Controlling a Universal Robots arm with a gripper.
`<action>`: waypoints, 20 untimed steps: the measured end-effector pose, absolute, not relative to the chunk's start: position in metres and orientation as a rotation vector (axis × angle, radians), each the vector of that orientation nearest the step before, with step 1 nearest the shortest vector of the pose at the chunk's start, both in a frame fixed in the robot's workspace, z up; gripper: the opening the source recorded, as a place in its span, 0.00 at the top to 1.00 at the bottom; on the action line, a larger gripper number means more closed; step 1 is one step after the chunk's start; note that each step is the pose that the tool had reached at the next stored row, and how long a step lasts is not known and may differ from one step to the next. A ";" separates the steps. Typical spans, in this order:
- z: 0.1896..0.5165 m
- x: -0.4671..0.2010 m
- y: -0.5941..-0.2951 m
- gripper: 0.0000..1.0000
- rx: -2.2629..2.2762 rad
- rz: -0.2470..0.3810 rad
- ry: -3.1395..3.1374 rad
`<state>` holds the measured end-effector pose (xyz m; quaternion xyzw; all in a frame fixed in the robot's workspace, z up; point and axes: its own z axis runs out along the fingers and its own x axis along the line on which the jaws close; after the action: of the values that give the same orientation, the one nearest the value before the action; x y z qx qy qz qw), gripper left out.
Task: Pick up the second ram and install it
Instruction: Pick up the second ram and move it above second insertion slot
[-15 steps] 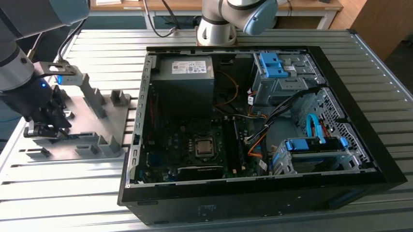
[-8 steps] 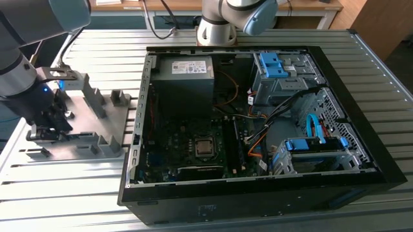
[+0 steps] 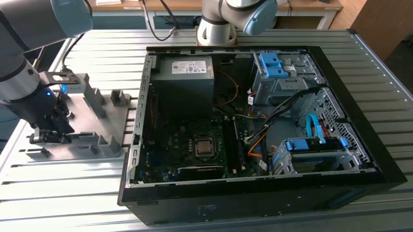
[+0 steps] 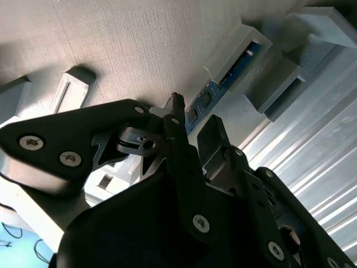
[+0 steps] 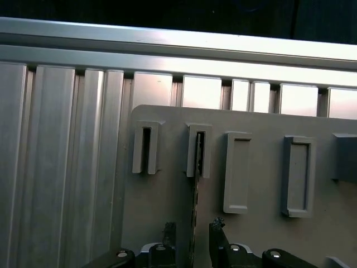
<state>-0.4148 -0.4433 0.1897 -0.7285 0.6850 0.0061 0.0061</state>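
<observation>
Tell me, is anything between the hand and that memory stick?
Nothing: in the first wrist view, the hand straddles the second ram, bare gaps either side.

The ram [image 5: 195,212] (on edge) stands in the fixture plate [image 5: 162,212].

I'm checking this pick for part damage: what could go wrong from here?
1. The gripper straddles the second ram with a gap on each side; an off-centre close could tilt the thin board.
2. The ram's far end sits in a slotted block on the fixture plate; a lift that isn't straight might bind there.
</observation>
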 end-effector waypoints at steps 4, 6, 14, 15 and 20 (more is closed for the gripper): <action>0.189 -0.415 -0.443 0.64 -2.280 0.019 2.143; 0.189 -0.415 -0.443 0.71 -2.280 0.019 2.143; 0.189 -0.415 -0.443 0.86 -2.280 0.019 2.144; 0.189 -0.415 -0.443 0.86 -2.280 0.019 2.143; 0.189 -0.415 -0.443 0.86 -2.280 0.019 2.143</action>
<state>-0.4148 -0.4433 0.1885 -0.7285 0.6850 0.0061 0.0062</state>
